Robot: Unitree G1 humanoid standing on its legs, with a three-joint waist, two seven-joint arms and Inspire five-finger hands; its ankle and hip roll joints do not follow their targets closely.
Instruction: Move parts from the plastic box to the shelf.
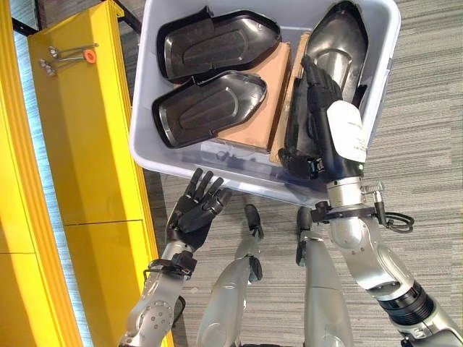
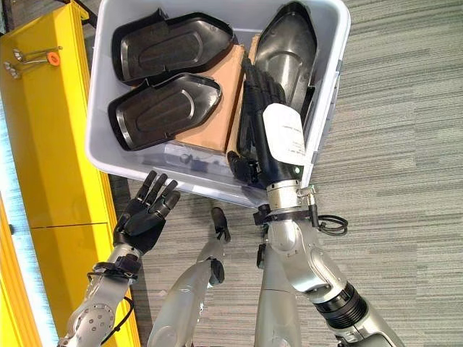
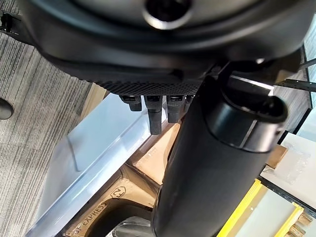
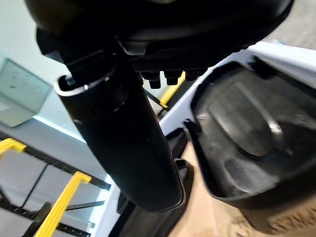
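- Parts: three black plastic shells sit in the plastic box (image 1: 376, 79). Two parts lie on the left side, far one (image 1: 217, 42) and near one (image 1: 210, 107). The third, the long part (image 1: 340, 50), stands tilted on the right side. None on the shelf yet, I think.
- My right hand (image 1: 322, 97) reaches into the box, fingers straight along the long part, touching it. No real grip yet. If I lift like this, the part could slip off & fall back.
- Long part leans on the cardboard (image 1: 260, 94) and the box wall. If I pull it sideways it may catch on the wall & drag the whole box.
- My left hand (image 1: 197, 206) hangs just near the box's front wall, fingers spread wide, holding nothing. If it goes fwd it could bump the box and shove it.
- Yellow shelf post (image 1: 79, 130) stands close on the left, w/ small metal tools (image 1: 69, 54) on top. Swinging a big part over there could knock them off.
- Wrist views are mostly blocked by my thumbs, so can't check the grip well.
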